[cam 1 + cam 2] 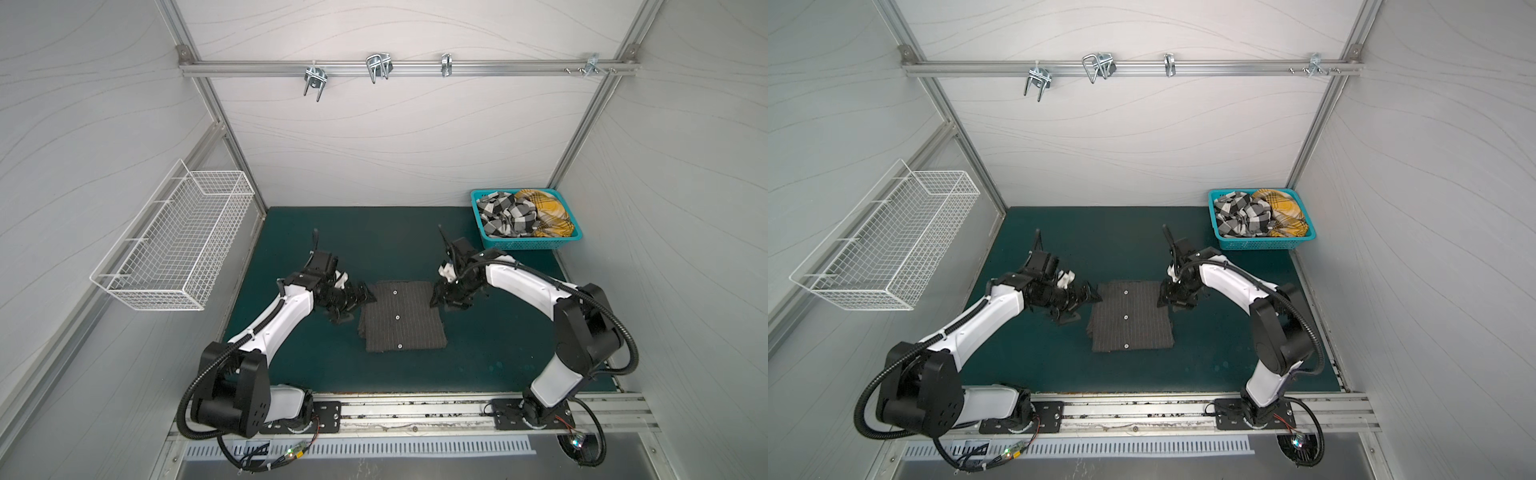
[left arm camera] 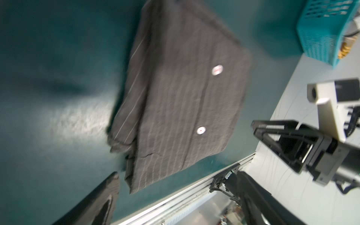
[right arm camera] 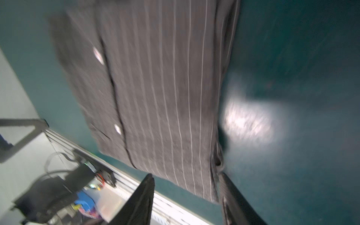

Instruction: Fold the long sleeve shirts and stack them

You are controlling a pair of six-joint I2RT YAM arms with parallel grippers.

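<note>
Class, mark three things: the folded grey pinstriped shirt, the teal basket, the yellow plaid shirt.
grey pinstriped shirt (image 1: 411, 320), in a top view, top layer by middle button
teal basket (image 1: 532, 244), in a top view, near side wall
yellow plaid shirt (image 1: 548, 214), in a top view, its crumpled middle

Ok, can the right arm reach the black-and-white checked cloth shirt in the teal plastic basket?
Likely yes: the checked shirt lies uncovered in the open teal basket; right gripper empty, nothing between.

Folded pinstripe shirt (image 2: 181, 101) lying on the teal mat (image 2: 58, 58).
The pinstripe shirt is resting flat, three pale buttons (image 2: 217, 69) facing up, its layers stepping out along one edge. A teal lattice basket (image 2: 321, 35) is standing well apart; one dark gripper finger (image 2: 97, 202) is showing near the cloth's corner.
</note>
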